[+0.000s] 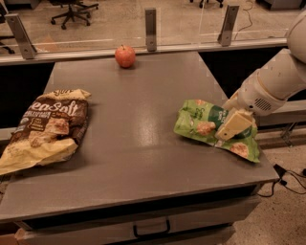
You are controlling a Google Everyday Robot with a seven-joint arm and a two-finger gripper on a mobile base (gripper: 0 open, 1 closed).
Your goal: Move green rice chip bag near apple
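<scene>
Where crinkly green rice chip bag [198, 122] lies, blocky cream hand [233, 125] overlaps.

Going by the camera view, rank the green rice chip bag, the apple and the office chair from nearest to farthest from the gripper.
1. green rice chip bag: on the right, directly beneath the gripper.
2. apple: far edge of the table, near the middle.
3. office chair: background floor, upper left.

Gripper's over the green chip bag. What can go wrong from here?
1. The gripper sits over the green rice chip bag near the table's right edge; a slip may push it off.
2. The apple is round; a bag dragged into it may roll it away.
</scene>
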